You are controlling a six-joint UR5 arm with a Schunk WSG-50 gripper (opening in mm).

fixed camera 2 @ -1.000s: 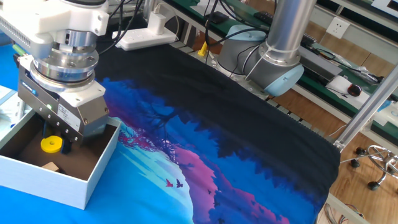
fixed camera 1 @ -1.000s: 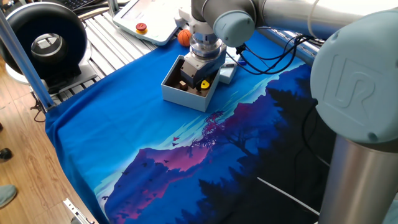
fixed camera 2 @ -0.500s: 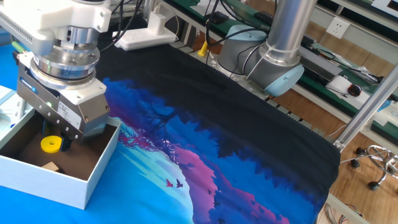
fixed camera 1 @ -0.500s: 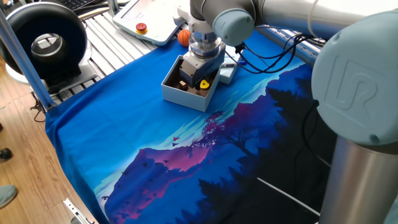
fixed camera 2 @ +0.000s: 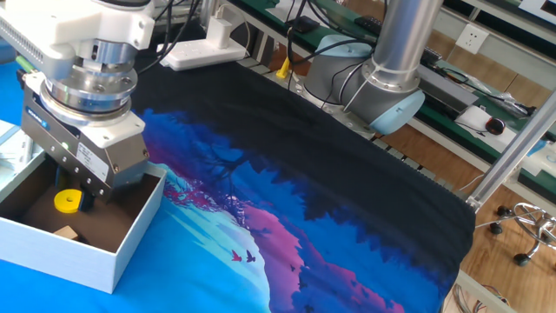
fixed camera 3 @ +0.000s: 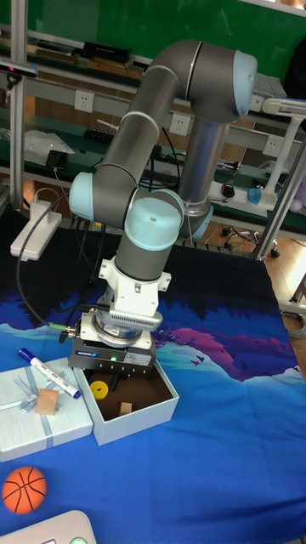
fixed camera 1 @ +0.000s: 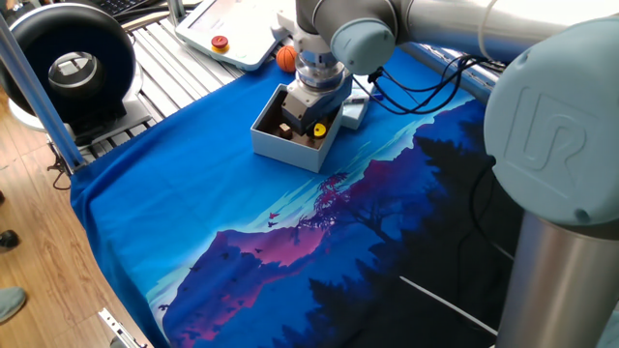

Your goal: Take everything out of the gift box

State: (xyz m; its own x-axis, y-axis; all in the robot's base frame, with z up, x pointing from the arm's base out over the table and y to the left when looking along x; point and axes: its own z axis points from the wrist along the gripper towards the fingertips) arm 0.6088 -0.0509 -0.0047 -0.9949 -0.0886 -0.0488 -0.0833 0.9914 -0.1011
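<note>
— Where's your arm?
— Pointing straight down, my jaws (fixed camera 2: 76, 193) dipped inside the gift box (fixed camera 3: 140, 414), beside the yellow disc (fixed camera 2: 67, 202). How wide they stand, I cannot tell.

— What's around?
— A wooden cube (fixed camera 3: 126, 409) is in the box. On the lid (fixed camera 3: 42, 421): the pen (fixed camera 3: 49, 372). The orange ball (fixed camera 3: 24, 490) sits near the surface's edge.

Wooden plank floor (fixed camera 1: 24, 184); green wall (fixed camera 3: 127, 21); white sockets (fixed camera 3: 82, 101); metal roller rack (fixed camera 1: 160, 58); wheeled stool (fixed camera 2: 521, 230).
</note>
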